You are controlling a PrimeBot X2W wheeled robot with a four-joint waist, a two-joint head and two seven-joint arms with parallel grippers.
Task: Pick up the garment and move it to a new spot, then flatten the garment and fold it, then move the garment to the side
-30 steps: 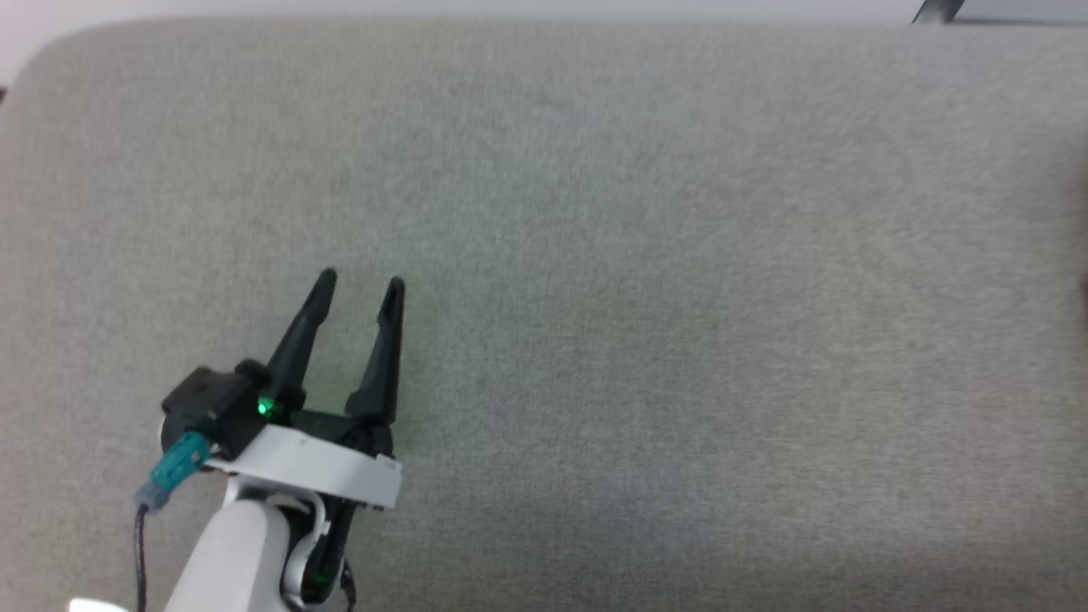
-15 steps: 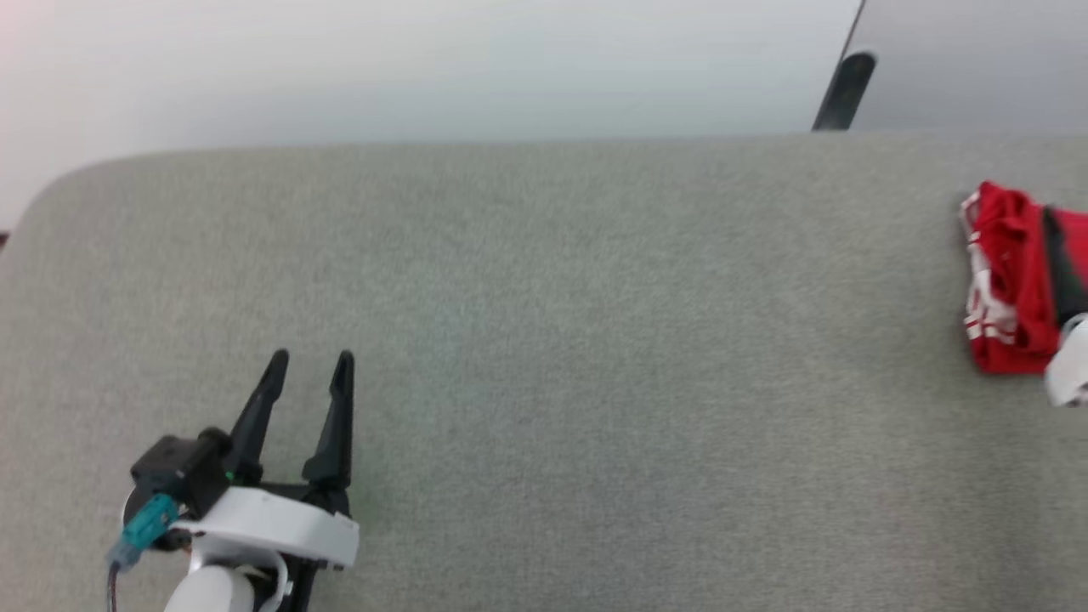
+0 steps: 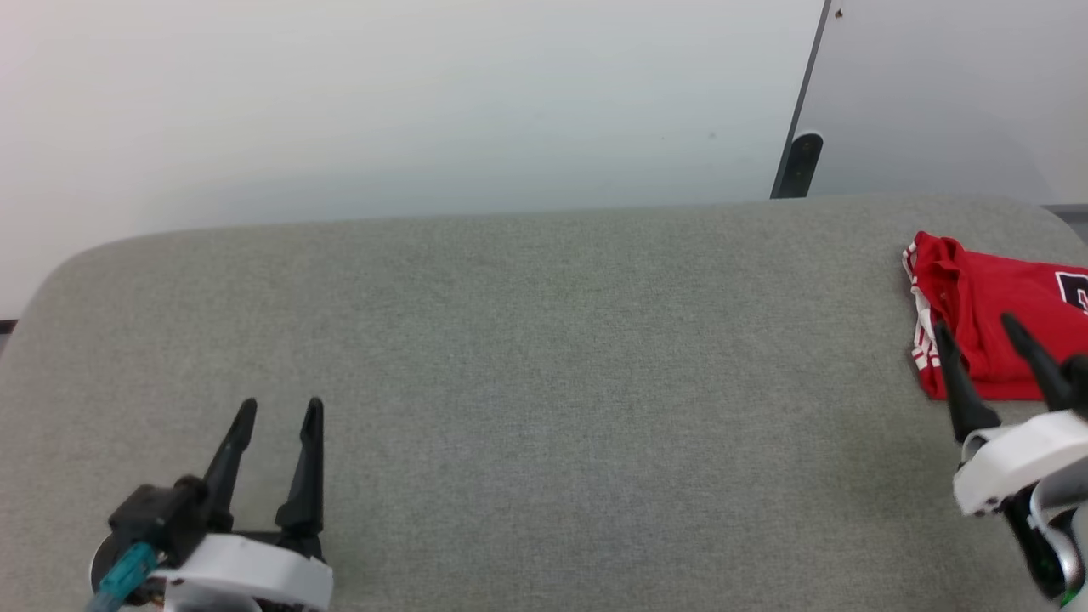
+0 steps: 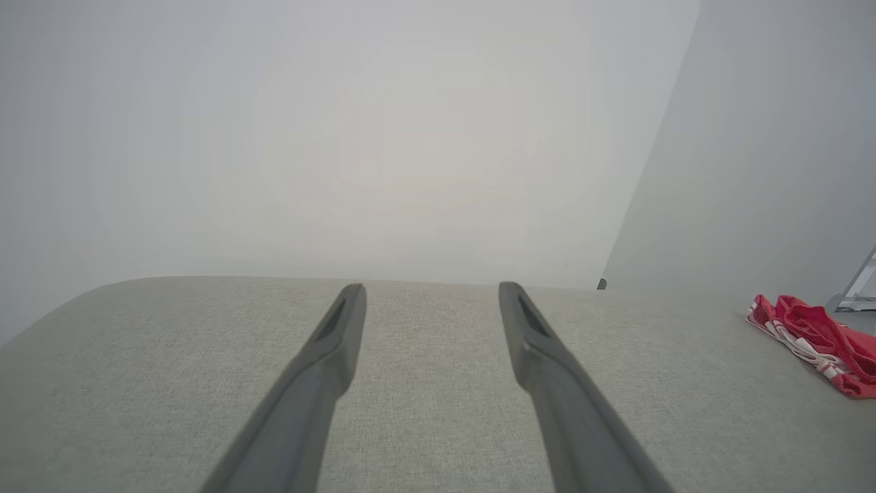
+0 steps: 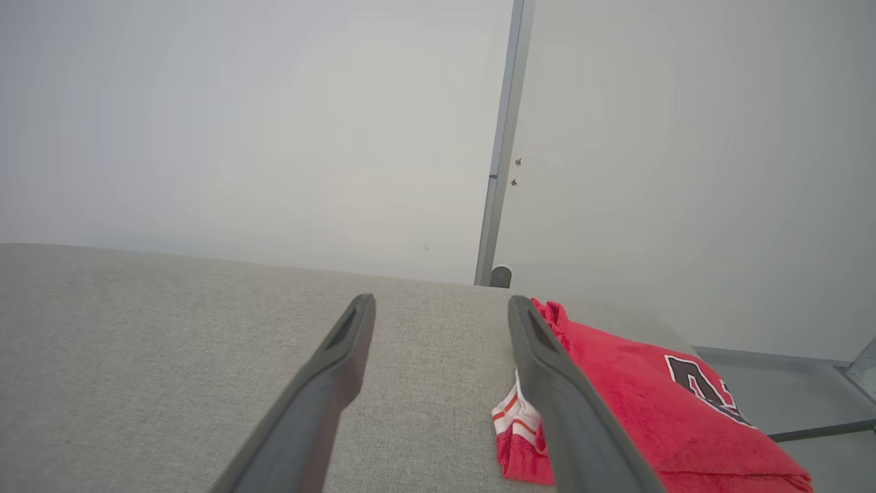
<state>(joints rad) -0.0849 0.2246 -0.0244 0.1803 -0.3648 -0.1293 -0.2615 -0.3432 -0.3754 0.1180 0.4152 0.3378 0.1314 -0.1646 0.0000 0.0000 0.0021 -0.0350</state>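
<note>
The garment is a red jersey with white-striped trim and a black number, lying folded at the far right of the grey fabric surface. It also lies at the right edge in the left wrist view as the garment. My right gripper is open just in front of it, its fingers reaching over the near left corner. In the right wrist view the right gripper has its right finger across the garment, with nothing between the fingers. My left gripper is open over the bare near-left surface, as the left gripper confirms.
A white wall rises behind the surface, and a grey panel with a dark post stands at the back right. The surface's far edge rounds off at the left corner. The garment lies near the right end.
The head camera has swung up and to the right, bringing the wall, the garment and my right gripper into the picture. Both grippers stay open.
</note>
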